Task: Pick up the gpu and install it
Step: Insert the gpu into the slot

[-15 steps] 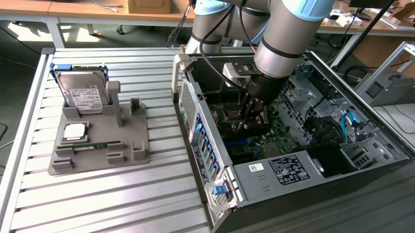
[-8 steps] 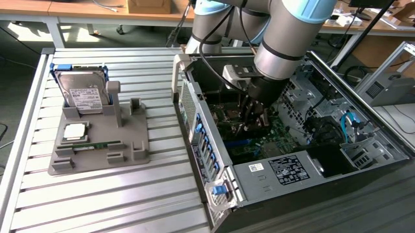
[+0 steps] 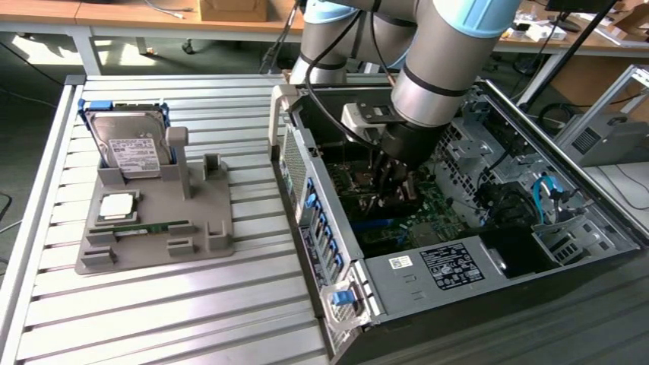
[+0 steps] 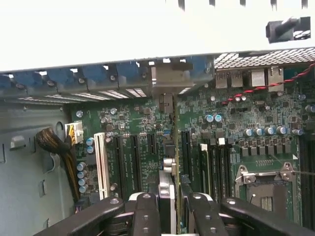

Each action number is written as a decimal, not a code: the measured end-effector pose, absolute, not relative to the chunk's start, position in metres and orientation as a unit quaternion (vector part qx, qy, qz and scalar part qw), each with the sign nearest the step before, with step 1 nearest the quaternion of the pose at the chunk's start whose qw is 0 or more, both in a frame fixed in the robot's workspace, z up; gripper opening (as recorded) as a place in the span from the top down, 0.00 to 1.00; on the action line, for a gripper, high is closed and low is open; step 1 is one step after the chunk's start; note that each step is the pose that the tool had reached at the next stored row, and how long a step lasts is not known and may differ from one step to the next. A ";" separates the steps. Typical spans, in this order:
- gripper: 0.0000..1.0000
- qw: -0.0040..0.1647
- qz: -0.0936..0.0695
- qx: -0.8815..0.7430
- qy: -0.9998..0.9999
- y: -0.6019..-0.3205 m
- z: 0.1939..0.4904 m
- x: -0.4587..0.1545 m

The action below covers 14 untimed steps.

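Note:
My gripper (image 3: 394,190) is down inside the open computer case (image 3: 335,251), over the green motherboard (image 3: 431,205). In the wrist view, the gpu (image 4: 170,147) appears edge-on as a thin dark card. It runs from between my two black fingers (image 4: 146,214) toward the case's rear wall, where its silvery bracket (image 4: 167,78) meets the slot openings. The gripper (image 4: 171,211) is shut on the card's near end. The card stands upright between the black expansion slots (image 4: 127,162); I cannot tell whether its edge sits in a slot.
On the slatted table in the exterior view's left stands a grey holder (image 3: 203,239) with a hard drive (image 3: 130,144), a processor chip (image 3: 117,205) and a green memory stick (image 3: 142,226). Inside the case are blue slot clips (image 4: 98,73), a cable bundle (image 4: 59,147) and the processor socket (image 4: 266,189).

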<state>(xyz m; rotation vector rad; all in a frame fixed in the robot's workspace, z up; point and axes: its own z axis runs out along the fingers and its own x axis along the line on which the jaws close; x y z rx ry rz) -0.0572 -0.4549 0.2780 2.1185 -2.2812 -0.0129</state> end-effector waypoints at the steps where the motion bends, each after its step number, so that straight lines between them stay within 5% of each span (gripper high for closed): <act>1: 0.73 0.014 -0.004 0.680 -0.733 -0.455 0.278 -0.059; 14: 0.73 0.014 -0.004 0.680 -0.733 -0.457 0.275 -0.063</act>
